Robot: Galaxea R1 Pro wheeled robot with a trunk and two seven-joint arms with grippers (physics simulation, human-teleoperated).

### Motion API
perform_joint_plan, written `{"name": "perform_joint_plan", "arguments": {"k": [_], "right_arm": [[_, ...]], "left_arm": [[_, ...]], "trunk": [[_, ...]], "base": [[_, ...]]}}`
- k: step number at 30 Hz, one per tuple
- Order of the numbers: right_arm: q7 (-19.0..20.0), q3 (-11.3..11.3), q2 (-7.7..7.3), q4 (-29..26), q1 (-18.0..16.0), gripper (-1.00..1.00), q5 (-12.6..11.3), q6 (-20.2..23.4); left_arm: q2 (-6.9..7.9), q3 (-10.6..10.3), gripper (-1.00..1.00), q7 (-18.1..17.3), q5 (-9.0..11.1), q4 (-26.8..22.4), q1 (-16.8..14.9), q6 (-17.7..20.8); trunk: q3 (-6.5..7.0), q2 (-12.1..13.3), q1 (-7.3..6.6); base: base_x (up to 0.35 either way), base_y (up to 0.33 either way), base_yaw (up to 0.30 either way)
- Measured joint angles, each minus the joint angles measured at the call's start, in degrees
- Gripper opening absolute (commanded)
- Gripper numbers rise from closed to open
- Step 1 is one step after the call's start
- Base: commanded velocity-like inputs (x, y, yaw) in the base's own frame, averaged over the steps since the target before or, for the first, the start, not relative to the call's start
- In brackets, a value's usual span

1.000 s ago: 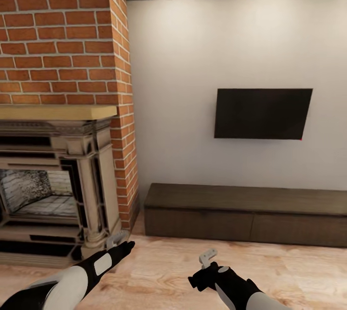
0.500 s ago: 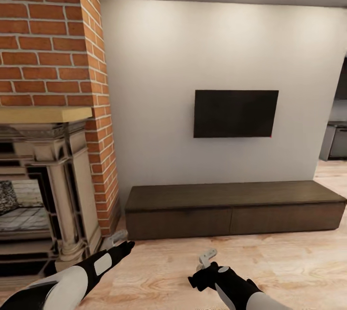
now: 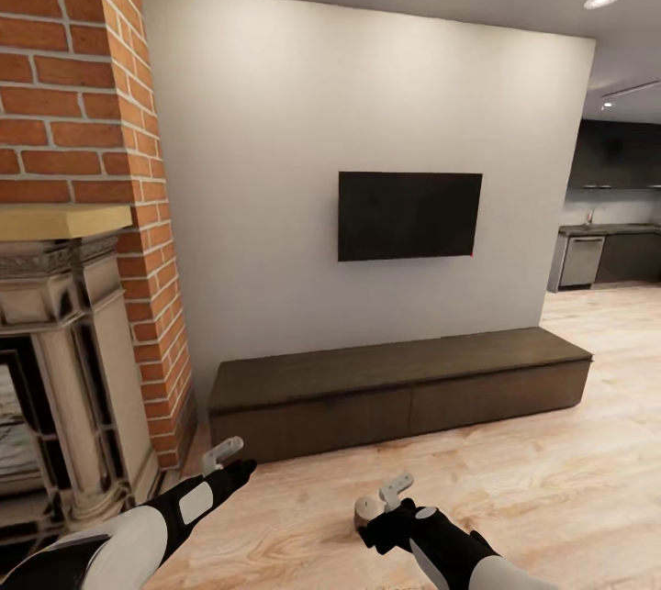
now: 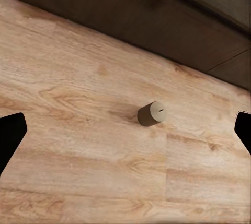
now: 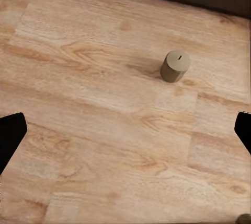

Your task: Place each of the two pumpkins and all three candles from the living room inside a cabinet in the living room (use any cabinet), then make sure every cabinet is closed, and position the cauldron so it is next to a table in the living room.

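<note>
Cabinet (image 3: pixel 395 393), doors shut, now sits nearer 12 o'clock as the view swung right; candle (image 4: pixel 151 114) apparently upright on open floor (image 3: pixel 551 498); left gripper (image 3: pixel 223 454) and right gripper (image 3: pixel 384 496) spread wide.

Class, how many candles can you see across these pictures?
1. One candle stands upright on the wooden floor near the cabinet. Others may be hidden.

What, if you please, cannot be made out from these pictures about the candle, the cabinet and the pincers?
- Candle: both wrist views show one on the wood floor; where it lies in the head view cannot be told.
- Cabinet: its inside is hidden by shut door panels, head view.
- Left pincer and right pincer: in the wrist views the fingers are cut off at the edges; nothing shows between them.
</note>
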Motion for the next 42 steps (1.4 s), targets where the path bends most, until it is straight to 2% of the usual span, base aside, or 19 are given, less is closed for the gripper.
{"name": "perform_joint_plan", "arguments": {"k": [9, 25, 34, 42], "right_arm": [[0.0, 0.0, -0.15, 0.0, 0.0, 1.00, 0.0, 0.0], [0.0, 0.0, -0.26, 0.0, 0.0, 1.00, 0.0, -0.1], [0.1, 0.0, -0.26, 0.0, 0.0, 1.00, 0.0, -0.1], [0.1, 0.0, -0.26, 0.0, 0.0, 1.00, 0.0, -0.1]], "left_arm": [[0.00, 0.0, 1.00, 0.0, 0.0, 0.0, 0.0, 0.0], [0.00, 0.0, 1.00, 0.0, 0.0, 0.0, 0.0, 0.0], [0.00, 0.0, 1.00, 0.0, 0.0, 0.0, 0.0, 0.0], [0.00, 0.0, 1.00, 0.0, 0.0, 0.1, 0.0, 0.0]], "trunk": [[0.00, 0.0, -0.01], [0.00, 0.0, -0.03], [0.00, 0.0, -0.03], [0.00, 0.0, 0.00]], "base": [[0.038, 0.251, -0.296], [0.266, 0.181, -0.296], [0.298, 0.129, -0.296], [0.058, 0.025, -0.296]]}}
